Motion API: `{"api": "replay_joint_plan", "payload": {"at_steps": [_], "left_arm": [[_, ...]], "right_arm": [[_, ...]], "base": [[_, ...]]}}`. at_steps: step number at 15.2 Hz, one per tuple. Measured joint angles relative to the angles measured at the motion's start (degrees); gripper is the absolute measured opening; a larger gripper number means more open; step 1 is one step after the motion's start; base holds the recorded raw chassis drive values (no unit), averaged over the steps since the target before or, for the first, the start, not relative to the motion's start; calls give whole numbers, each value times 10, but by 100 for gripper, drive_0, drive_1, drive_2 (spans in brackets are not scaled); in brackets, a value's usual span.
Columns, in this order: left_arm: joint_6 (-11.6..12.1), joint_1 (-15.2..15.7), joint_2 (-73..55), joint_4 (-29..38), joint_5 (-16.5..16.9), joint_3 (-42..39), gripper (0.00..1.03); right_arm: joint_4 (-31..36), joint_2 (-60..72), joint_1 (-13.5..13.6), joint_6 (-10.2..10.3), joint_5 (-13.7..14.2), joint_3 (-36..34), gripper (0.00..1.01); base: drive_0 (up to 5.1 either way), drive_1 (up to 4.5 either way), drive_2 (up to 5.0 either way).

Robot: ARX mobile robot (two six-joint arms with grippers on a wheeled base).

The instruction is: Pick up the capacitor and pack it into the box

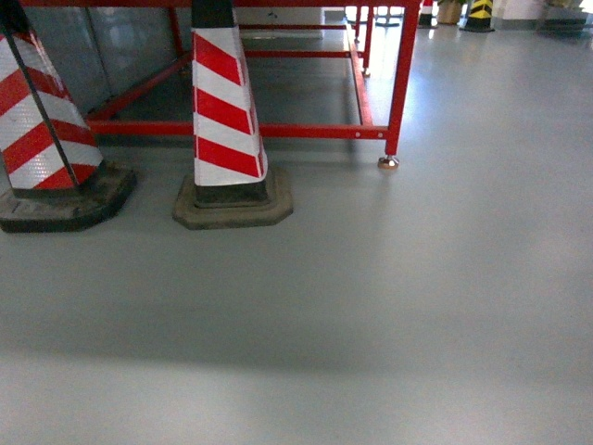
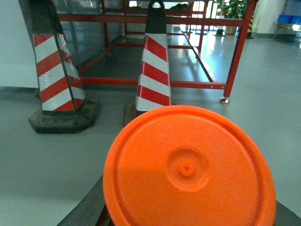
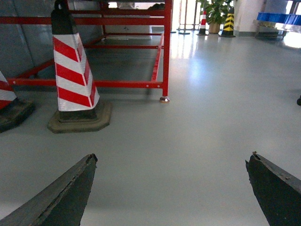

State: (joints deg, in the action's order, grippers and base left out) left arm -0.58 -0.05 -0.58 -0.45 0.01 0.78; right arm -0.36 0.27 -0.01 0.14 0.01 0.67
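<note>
The left wrist view is mostly filled by an orange round capacitor, seen end-on, with a raised rim and a small moulded centre. My left gripper is shut on it. Two dark fingers show beside the disc at lower left and lower right, and the fingertips are hidden behind it. In the right wrist view my right gripper stands wide open over bare grey floor, nothing between its two dark fingers. The box is out of view. Neither gripper shows in the head view.
Two red-and-white striped cones on black bases stand ahead at the left. Behind them is a red metal frame with a foot on the grey floor. Farther cones and a plant stand at the back.
</note>
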Motion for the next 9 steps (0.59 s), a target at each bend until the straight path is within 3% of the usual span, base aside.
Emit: {"api": "replay_joint_plan", "payload": {"at_steps": [7, 9], "left_arm": [[0, 0, 0, 1, 0, 0, 44], [0, 0, 0, -2, -4, 0, 44]], "right_arm": [[3, 0, 0, 0, 0, 0, 98], [3, 0, 0, 0, -3, 0, 98]], "base": [[-499, 247, 247], [0, 0, 0]]}}
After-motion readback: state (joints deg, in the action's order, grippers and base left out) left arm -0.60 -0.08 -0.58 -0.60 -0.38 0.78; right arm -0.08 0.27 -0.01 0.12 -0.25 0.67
